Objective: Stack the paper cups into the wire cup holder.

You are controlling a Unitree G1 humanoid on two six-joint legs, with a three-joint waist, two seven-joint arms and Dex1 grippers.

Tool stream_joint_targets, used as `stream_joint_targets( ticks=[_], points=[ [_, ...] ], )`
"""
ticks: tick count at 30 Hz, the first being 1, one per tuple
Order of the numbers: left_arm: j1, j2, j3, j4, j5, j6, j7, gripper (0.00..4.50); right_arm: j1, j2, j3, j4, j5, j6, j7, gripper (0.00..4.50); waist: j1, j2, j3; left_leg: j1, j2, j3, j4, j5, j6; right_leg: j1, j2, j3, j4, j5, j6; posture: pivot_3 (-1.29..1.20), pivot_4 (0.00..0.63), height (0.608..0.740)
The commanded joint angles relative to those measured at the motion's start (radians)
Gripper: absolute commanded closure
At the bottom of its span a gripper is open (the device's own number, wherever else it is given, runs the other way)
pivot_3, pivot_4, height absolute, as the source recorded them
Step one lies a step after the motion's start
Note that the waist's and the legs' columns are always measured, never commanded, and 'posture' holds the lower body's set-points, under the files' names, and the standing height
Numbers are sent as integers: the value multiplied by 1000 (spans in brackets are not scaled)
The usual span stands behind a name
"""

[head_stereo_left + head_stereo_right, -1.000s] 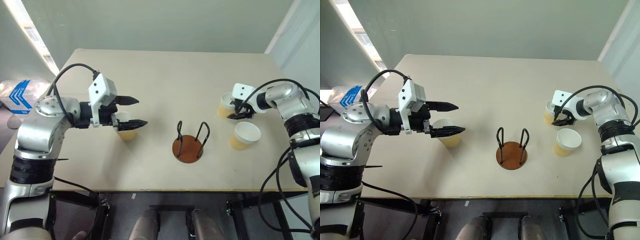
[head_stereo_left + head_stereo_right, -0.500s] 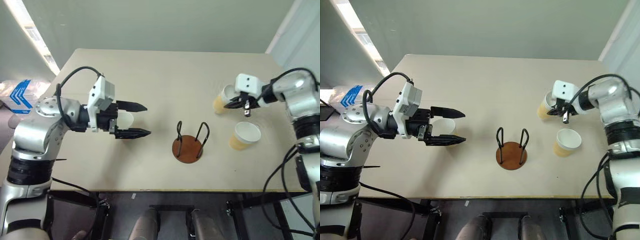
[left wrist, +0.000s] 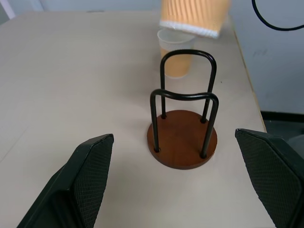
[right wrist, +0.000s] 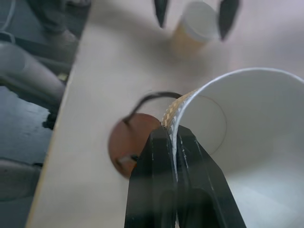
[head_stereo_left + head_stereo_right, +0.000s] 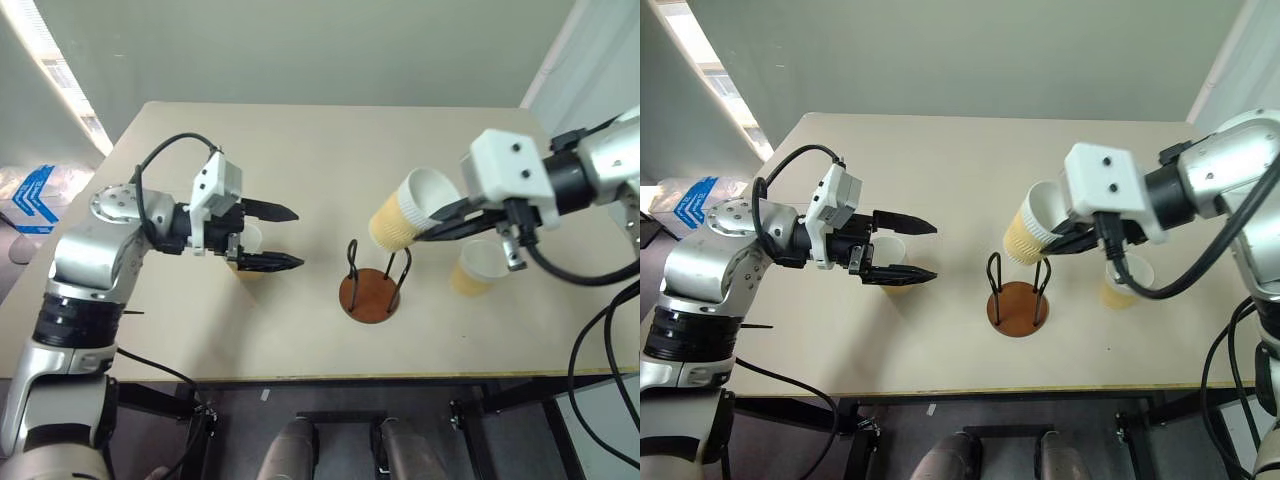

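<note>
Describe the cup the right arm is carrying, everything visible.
The carried paper cup is tan-yellow and ribbed outside, with a white rim and inside, and empty. It hangs tilted in the air above the wire cup holder, touching neither holder nor table. The right end effector is shut on its rim, one finger inside, one outside.

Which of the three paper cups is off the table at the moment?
The cup pinched by the right gripper, tilted above the wire holder; the other two stand on the table.
</note>
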Motion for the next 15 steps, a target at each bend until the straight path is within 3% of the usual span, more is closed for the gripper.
stream_joint_targets(
  ticks=[1,15],
  points=[
    [-30,-6,2,6,12,-28,-12,0,0,-3,22,-10,-9,-32,-23,4481,1,0,0,0,0,0,0,0,0,0,0,0,1,0,0,0,150,740],
    [-33,-20,3,25,42,-51,-20,0,25,28,142,42,-90,-160,-44,4481,2,0,0,0,0,1,0,0,0,-3,0,0,4,0,0,0,150,740]
  ],
)
